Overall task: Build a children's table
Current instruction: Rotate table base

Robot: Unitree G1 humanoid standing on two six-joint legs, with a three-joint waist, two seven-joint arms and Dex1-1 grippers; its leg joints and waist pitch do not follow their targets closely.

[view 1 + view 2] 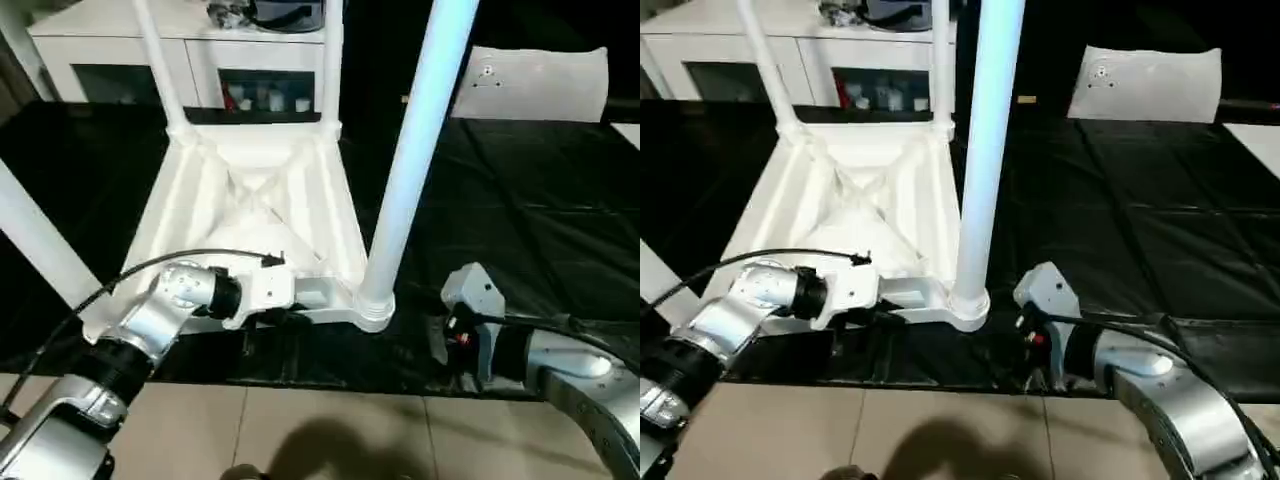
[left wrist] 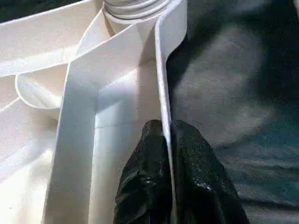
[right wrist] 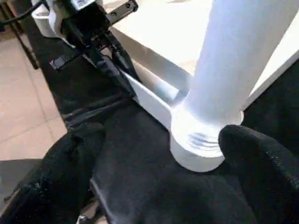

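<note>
The white tabletop [image 1: 262,205] lies upside down on black cloth, ribbed underside up. Several white legs stand up from its corner sockets; the nearest right one [image 1: 415,150] rises from the socket [image 1: 372,305] at the front corner. My left gripper [image 2: 169,140] is shut on the tabletop's thin near rim [image 2: 162,79], one finger on each side of it. My right gripper [image 3: 161,135] is open, with its black fingers [image 3: 70,163] spread to the right of the base of that front-right leg [image 3: 233,60] without touching it.
A white cabinet with glass doors [image 1: 120,60] stands behind the tabletop. A flat white sheet with a small hole [image 1: 540,80] lies at the back right. The black cloth [image 1: 520,200] ends near me at a tiled floor [image 1: 300,430].
</note>
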